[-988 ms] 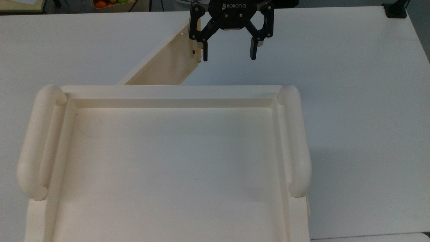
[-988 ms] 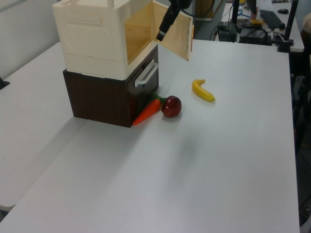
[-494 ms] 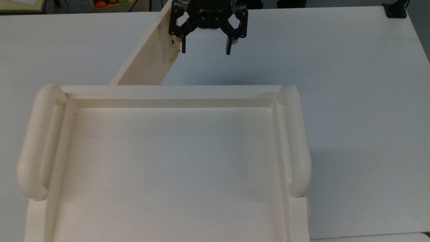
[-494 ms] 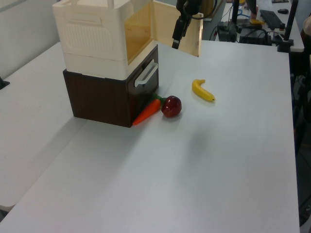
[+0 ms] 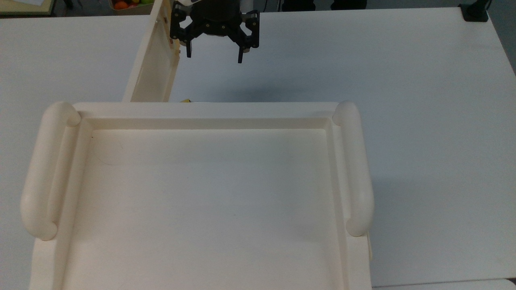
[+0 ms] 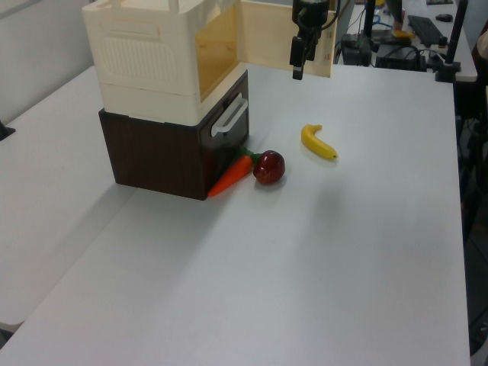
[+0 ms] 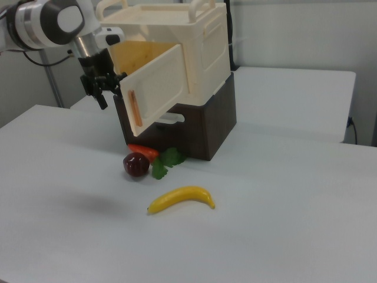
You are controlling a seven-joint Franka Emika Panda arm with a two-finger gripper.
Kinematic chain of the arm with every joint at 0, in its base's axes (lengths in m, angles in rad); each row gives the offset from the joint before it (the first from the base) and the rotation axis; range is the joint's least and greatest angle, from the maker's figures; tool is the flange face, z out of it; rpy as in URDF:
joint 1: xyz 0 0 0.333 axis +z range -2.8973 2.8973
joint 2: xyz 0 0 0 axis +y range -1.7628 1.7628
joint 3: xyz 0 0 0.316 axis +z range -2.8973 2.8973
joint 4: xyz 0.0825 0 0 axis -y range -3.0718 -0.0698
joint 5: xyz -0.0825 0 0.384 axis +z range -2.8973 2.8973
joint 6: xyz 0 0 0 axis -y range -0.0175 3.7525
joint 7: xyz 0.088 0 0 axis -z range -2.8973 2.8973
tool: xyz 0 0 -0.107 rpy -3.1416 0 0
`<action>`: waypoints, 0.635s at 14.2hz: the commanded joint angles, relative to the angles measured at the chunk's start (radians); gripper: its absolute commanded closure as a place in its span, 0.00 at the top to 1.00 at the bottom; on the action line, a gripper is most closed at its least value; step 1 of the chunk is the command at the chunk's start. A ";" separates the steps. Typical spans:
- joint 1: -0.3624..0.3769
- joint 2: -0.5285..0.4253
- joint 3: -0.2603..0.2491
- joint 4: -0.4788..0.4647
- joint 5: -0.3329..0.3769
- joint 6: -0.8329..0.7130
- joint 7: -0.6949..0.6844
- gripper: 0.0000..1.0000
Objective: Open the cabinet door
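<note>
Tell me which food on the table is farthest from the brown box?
The yellow banana is. It lies alone on the white table, while the red apple and orange carrot sit close against the box.

Black two-fingered hand [image 5: 214, 57], white-and-grey arm [image 7: 50, 22]

The cabinet door [image 5: 152, 60] stands swung out from the cabinet [image 5: 201, 193]; the gripper [image 5: 214, 56], fingers spread, seems just beside its far edge.

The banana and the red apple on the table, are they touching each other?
Apart. The left view shows bare white table between the banana and the apple; the right view shows the same gap.
</note>
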 commanded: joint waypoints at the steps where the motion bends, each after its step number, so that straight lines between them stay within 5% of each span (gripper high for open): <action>1: -0.013 -0.026 -0.007 -0.042 0.045 -0.015 -0.038 1.00; 5: -0.039 -0.045 -0.007 -0.053 0.106 -0.078 -0.057 1.00; 9: -0.042 -0.118 -0.007 -0.131 0.095 -0.086 -0.052 1.00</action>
